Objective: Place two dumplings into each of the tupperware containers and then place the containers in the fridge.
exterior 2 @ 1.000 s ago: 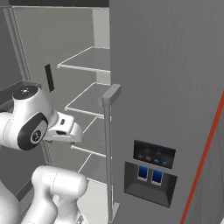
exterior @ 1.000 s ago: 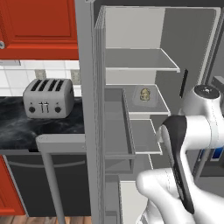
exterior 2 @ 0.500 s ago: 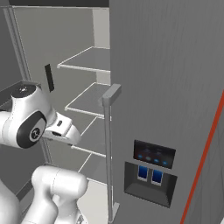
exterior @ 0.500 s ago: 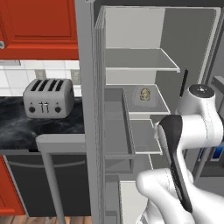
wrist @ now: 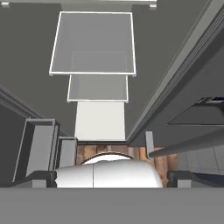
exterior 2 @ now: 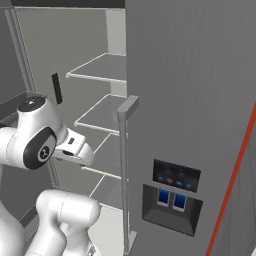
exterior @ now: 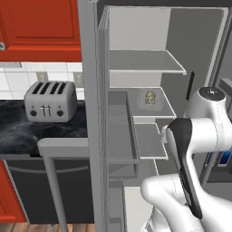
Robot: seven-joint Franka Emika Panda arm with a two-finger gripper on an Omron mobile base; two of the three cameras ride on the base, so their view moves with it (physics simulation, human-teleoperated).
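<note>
The fridge (exterior: 136, 36) stands open, with pale grey shelves inside. On its middle shelf sits one tupperware container (exterior: 136, 103), a pale shallow tub holding a tan dumpling (exterior: 150, 97). My white arm rises in front of the lower shelves, its hand (exterior 2: 75, 149) just outside the fridge opening. In the hand view I look down over the stacked shelves (wrist: 94, 43). My gripper (wrist: 111, 178) is open, its dark fingertips (wrist: 37, 179) set wide apart with nothing between them.
A silver toaster (exterior: 50, 101) stands on the black counter (exterior: 18, 136) left of the fridge, under red cabinets (exterior: 41, 27). The open fridge door's bins (exterior: 120, 136) lie close to the arm. The other grey door (exterior 2: 200, 90) carries a handle (exterior 2: 125, 165) and a dispenser panel (exterior 2: 172, 192).
The arm has barely shifted in front of the fridge. The jaws stay wide open and the container has not moved.
</note>
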